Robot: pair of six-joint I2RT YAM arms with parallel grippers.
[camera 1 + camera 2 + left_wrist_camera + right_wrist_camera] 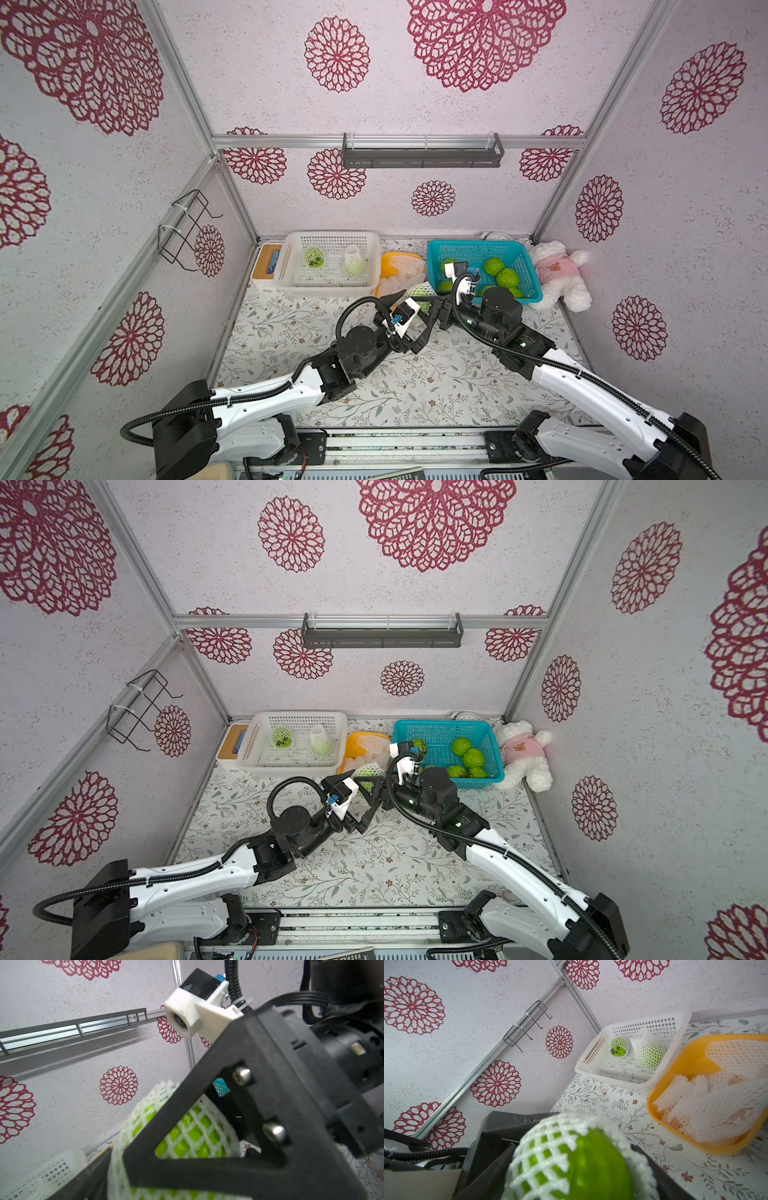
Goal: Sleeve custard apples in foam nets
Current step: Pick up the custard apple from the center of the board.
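**Netted apple at risk of slipping between two crowded tools**

In both top views the left tool (pixel 420 298) and the right tool (pixel 439 309) are meeting nose to nose over the desk (pixel 374 374), just in front of the tray (pixel 388 266). One apple (pixel 424 306) in its net (pixel 417 287) is sitting between them. Two netted apples are lying in the white basket (pixel 332 233), and bare ones are waiting in the blue basket (pixel 473 242).

In the left wrist view, one left jaw is lying against the mesh and the right tool's frame is crossing in front. The left jaws are standing wide, but I cannot tell whether they are gripping.

In the right wrist view, the right jaws are standing wide on either side of the apple, close to the mesh. Whether they are squeezing is unclear. The apple's near end is showing bare green past the net's edge.

Judging from this, if both tools are letting go together, the apple is likely dropping and rolling. A jaw snagging the mesh while backing out could be dragging the net off (foam springs back). The crowded tools could also be knocking each other.
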